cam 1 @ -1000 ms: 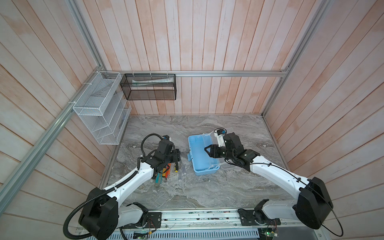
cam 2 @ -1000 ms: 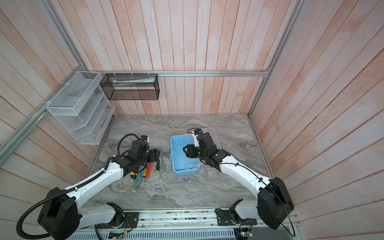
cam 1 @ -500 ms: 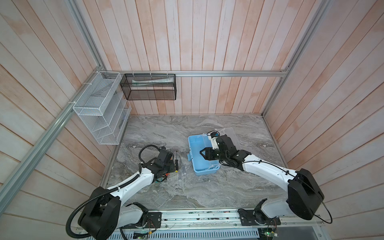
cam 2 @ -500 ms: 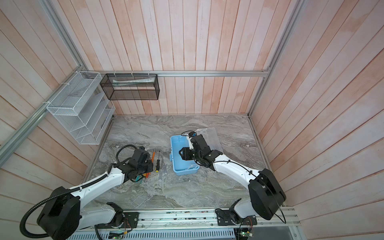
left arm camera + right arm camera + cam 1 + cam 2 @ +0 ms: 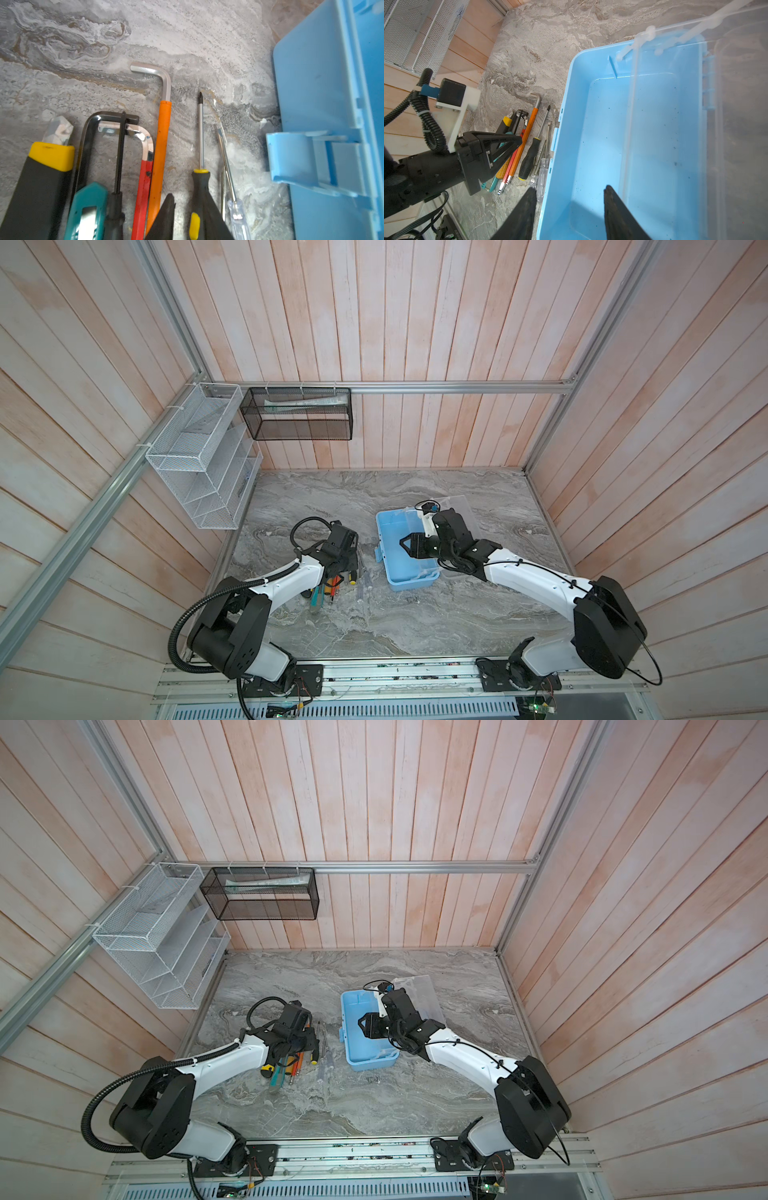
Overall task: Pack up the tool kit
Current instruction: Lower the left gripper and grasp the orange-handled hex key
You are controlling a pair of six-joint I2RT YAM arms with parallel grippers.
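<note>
**The left gripper [image 5: 188,205] closing in on the black-and-yellow screwdriver [image 5: 199,182]**

The left gripper was down on the row of tools. Its jaws were drawn narrow to either side of the black-and-yellow screwdriver's handle. A sliver of table showed between one finger and the handle, so it could not be told whether the grip was made. The right gripper [image 5: 570,188] hung over the blue box [image 5: 602,124] with its jaws well apart and held nothing.

The blue box sat open on the marble table [image 5: 415,614], to the right of the tools in both top views. Its floor was bare save for dark specks. The clear lid [image 5: 737,104] stood hinged open on the side away from the tools.

The tools lay side by side on the table, just beside the box's latch wall. Noted from the box outward:
- clear-handled screwdriver [image 5: 236,212]
- the black-and-yellow screwdriver
- orange hex key [image 5: 162,145]
- red hex key [image 5: 144,176]
- teal utility knife [image 5: 89,205]
- black-and-yellow knife [image 5: 41,182]
</note>
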